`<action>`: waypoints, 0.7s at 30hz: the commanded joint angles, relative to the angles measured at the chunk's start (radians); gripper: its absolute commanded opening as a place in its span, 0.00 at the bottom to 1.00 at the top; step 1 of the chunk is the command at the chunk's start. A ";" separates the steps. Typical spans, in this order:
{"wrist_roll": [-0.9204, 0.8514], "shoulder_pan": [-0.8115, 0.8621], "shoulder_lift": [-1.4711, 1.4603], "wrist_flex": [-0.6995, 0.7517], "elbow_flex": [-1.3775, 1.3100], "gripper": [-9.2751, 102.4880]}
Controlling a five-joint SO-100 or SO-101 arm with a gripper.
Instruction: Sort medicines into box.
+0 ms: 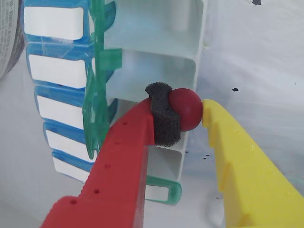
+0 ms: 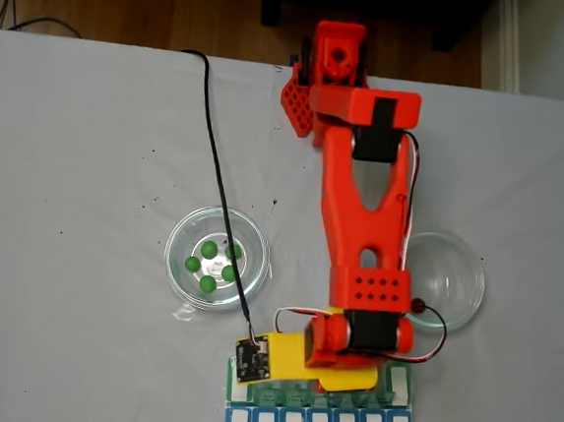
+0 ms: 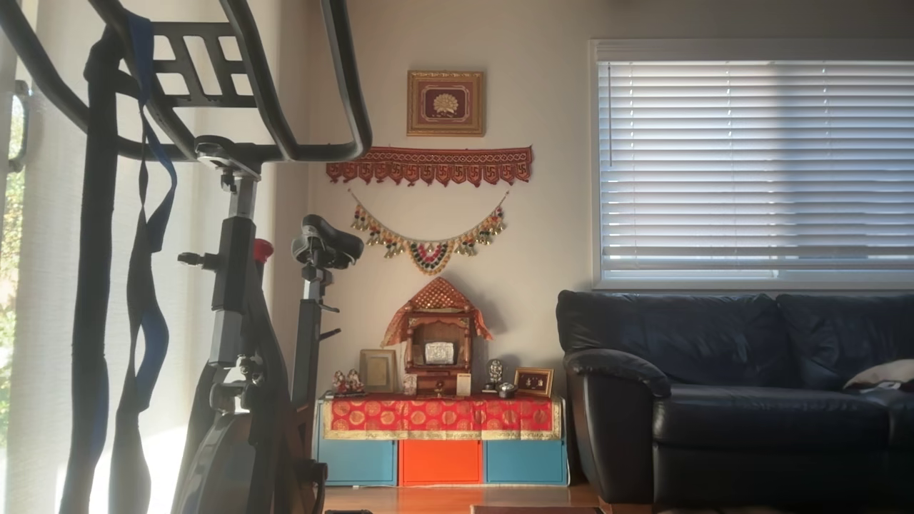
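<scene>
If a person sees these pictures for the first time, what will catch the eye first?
In the wrist view, the glossy red ball pinched between the gripper's foam-padded red finger and yellow finger, right over the open white compartments of the green pill organizer. In the fixed view, the bright red arm stretches down the white table, beside a glass dish holding five green balls.
</scene>
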 commanded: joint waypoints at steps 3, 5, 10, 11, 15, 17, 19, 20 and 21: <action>0.012 -0.018 0.067 -0.069 -0.083 0.09; 0.014 -0.015 0.054 -0.083 -0.092 0.09; 0.014 0.005 0.046 -0.110 -0.107 0.09; 0.014 0.006 0.044 -0.112 -0.110 0.09; 0.015 0.011 0.038 -0.126 -0.110 0.09; 0.014 0.012 0.028 -0.138 -0.107 0.09; 0.011 0.012 0.020 -0.155 -0.100 0.09; 0.008 0.011 0.015 -0.161 -0.098 0.09; 0.006 0.011 0.009 -0.161 -0.098 0.09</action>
